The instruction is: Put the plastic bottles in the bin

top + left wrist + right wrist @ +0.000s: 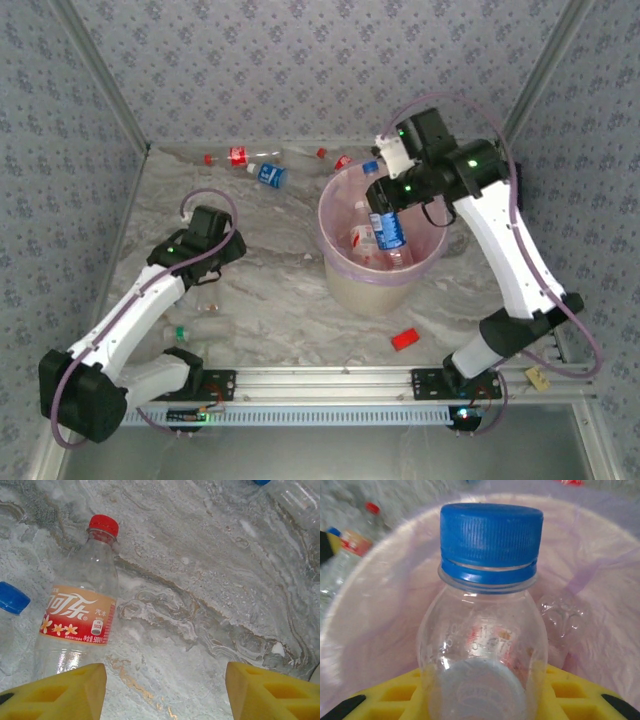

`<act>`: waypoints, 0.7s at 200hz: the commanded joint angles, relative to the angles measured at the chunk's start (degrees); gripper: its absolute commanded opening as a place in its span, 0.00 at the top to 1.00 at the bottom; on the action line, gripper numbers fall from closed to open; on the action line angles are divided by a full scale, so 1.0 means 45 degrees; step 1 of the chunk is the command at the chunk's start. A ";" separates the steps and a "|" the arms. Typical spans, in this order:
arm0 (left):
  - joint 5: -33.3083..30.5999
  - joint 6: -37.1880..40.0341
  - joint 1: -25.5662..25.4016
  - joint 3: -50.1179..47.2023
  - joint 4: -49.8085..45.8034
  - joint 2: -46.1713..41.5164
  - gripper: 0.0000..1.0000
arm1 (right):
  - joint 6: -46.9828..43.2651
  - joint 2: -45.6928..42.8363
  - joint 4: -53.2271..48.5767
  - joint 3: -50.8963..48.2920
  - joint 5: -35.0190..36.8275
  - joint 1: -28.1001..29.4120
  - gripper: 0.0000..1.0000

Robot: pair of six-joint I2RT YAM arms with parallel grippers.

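The left arm (140, 305) stretches from its base toward 1 o'clock, wrist tipped down, jaws standing apart with nothing between them. The right arm (500, 240) rises toward 12 o'clock, then folds back toward 8 o'clock, jaws clamped on a bottle (487, 605).

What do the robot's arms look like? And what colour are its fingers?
The left arm and the right arm are long white tubes with chunky black joints. Little green lights glow on them, and thin purple cables loop around them. The fingers are bright yellow blocks with hollow triangle shapes cut into them.
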 commanded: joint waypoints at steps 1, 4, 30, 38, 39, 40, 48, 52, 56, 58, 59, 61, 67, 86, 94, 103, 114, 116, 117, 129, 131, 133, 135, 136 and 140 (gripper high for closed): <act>-0.0209 -0.0086 0.0082 0.0241 0.0042 -0.0347 0.36 | 0.0058 0.0612 -0.0177 -0.0516 0.0458 0.0190 0.60; -0.0202 -0.0081 0.0070 0.0246 -0.0027 -0.0350 0.36 | 0.0105 0.0714 -0.0140 -0.0588 0.0512 0.0222 0.60; -0.0341 0.0132 0.0082 0.0285 -0.0985 -0.0360 0.40 | 0.0947 0.1420 0.0312 -0.1714 0.0587 0.0348 0.62; -0.0412 0.0182 0.0082 0.0286 -0.1227 -0.0377 0.41 | 0.1153 0.1572 0.0581 -0.2081 0.0575 0.0346 0.62; -0.0423 0.0197 0.0082 0.0286 -0.1254 -0.0383 0.41 | 0.1179 0.1577 0.0632 -0.2131 0.0573 0.0350 0.62; -0.0428 0.0195 0.0082 0.0286 -0.1277 -0.0396 0.41 | 0.1202 0.1600 0.0667 -0.2155 0.0572 0.0343 0.62; -0.0476 0.0245 0.0082 0.0268 -0.1467 -0.0427 0.41 | 0.1409 0.1682 0.0961 -0.2515 0.0610 0.0367 0.62; -0.0475 0.0268 0.0099 0.0290 -0.1531 -0.0446 0.41 | 0.1513 0.1705 0.1095 -0.2688 0.0678 0.0355 0.62; -0.0491 0.0298 0.0101 0.0319 -0.1600 -0.0476 0.41 | 0.1612 0.1719 0.1301 -0.2854 0.0736 0.0359 0.62; -0.0477 0.0317 0.0101 0.0338 -0.1639 -0.0469 0.41 | 0.1649 0.1734 0.1374 -0.2949 0.0744 0.0370 0.62; -0.0484 0.0323 0.0101 0.0342 -0.1655 -0.0478 0.41 | 0.1681 0.1737 0.1429 -0.2995 0.0745 0.0372 0.62; -0.0490 0.0328 0.0101 0.0359 -0.1702 -0.0484 0.41 | 0.1730 0.1748 0.1518 -0.3107 0.0761 0.0359 0.62; -0.0482 0.0366 0.0101 0.0414 -0.1822 -0.0487 0.41 | 0.1868 0.1778 0.1770 -0.3379 0.0875 0.0351 0.62; -0.0531 0.0476 0.0121 0.0557 -0.2047 -0.0525 0.41 | 0.2197 0.1904 0.2655 -0.4426 0.1259 0.0330 0.58; -0.0531 0.0503 0.0121 0.0577 -0.2075 -0.0526 0.41 | 0.2305 0.1953 0.3017 -0.4905 0.1411 0.0297 0.57; -0.0517 0.0505 0.0121 0.0555 -0.2075 -0.0543 0.40 | 0.2441 0.1974 0.3534 -0.5461 0.1571 0.0228 0.55; -0.0490 0.0496 0.0121 0.0522 -0.2078 -0.0524 0.40 | 0.2595 0.1959 0.4091 -0.6058 0.1661 0.0146 0.54; -0.0462 0.0488 0.0121 0.0511 -0.2071 -0.0525 0.40 | 0.2608 0.1955 0.4186 -0.6158 0.1664 0.0131 0.53; -0.0467 0.0487 0.0121 0.0506 -0.2066 -0.0526 0.39 | 0.2620 0.1955 0.4241 -0.6200 0.1664 0.0126 0.53; -0.0376 0.0468 0.0121 0.0428 -0.2034 -0.0506 0.38 | 0.2665 0.1925 0.4723 -0.6609 0.1689 0.0018 0.52; -0.0346 0.0477 0.0121 0.0424 -0.2036 -0.0506 0.38 | 0.2669 0.1917 0.4769 -0.6652 0.1719 0.0021 0.52; -0.0323 0.0484 0.0121 0.0423 -0.2041 -0.0492 0.37 | 0.2670 0.1901 0.4834 -0.6697 0.1751 0.0022 0.52; -0.0318 0.0485 0.0121 0.0423 -0.2042 -0.0488 0.37 | 0.2671 0.1887 0.4874 -0.6742 0.1774 0.0022 0.52; -0.0307 0.0486 0.0121 0.0423 -0.2052 -0.0487 0.37 | 0.2671 0.1881 0.4907 -0.6756 0.1778 0.0022 0.52; -0.0301 0.0486 0.0121 0.0406 -0.2058 -0.0482 0.37 | 0.2688 0.1848 0.4962 -0.6815 0.1845 0.0008 0.52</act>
